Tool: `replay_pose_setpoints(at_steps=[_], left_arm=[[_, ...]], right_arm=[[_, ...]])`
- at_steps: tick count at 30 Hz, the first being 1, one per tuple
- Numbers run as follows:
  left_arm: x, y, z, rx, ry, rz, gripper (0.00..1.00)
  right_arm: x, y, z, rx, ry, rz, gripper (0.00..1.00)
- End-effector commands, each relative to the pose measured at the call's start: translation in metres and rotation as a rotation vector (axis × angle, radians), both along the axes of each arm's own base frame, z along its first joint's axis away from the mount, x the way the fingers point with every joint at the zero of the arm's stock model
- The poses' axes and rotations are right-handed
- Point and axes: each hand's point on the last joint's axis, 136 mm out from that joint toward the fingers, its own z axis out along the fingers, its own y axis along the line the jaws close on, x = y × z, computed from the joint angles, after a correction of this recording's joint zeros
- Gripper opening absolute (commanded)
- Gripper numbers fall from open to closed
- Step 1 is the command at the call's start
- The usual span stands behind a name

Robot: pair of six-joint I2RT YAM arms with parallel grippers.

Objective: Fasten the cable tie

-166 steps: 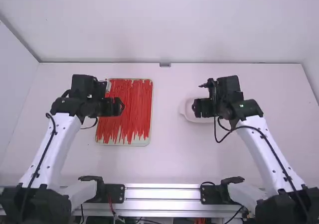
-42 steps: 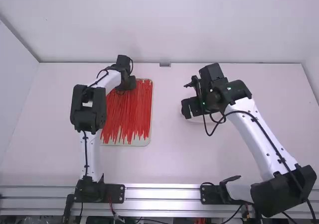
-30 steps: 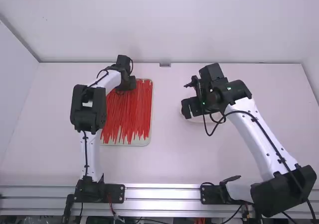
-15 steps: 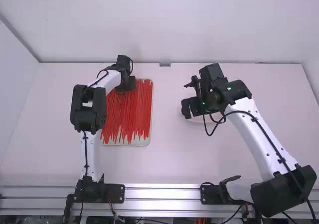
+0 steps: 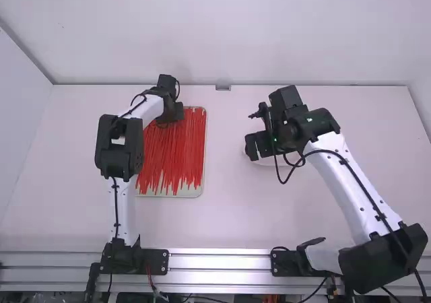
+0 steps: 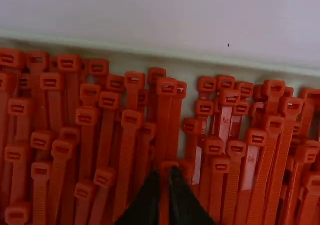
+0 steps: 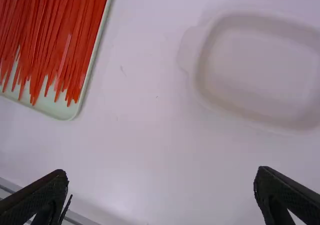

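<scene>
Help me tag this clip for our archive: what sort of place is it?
Probably a robotics lab workcell: a left arm and right arm based at an aluminium rail along a white table, plain white walls closing it in, and a tray of red cable ties laid out.

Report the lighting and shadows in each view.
High view: soft, even light, only faint shadows on the table, no glare. Left wrist view: cable ties evenly lit, dark gaps between them; the left end effector pinches one cable tie. Right wrist view: soft shading alone outlines the white dish.
</scene>
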Motion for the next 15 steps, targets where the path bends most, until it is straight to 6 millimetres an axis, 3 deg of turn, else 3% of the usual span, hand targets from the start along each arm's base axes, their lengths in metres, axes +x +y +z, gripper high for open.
replay_pose_setpoints(at_steps=[1, 3, 15], left_arm=[[-0.0037, 0.0043, -0.0105, 0.014, 0.022, 0.005, 0.16], [-0.0019, 0.0039, -0.0097, 0.014, 0.014, 0.001, 0.19], [0.0006, 0.0026, -0.0088, 0.009, 0.003, -0.008, 0.18]], right_arm=[[0.0038, 0.0024, 0.0041, 0.003, -0.009, 0.003, 1.00], [0.0038, 0.0024, 0.0041, 0.003, -0.009, 0.003, 1.00], [0.0040, 0.0024, 0.0042, 0.003, -0.010, 0.003, 1.00]])
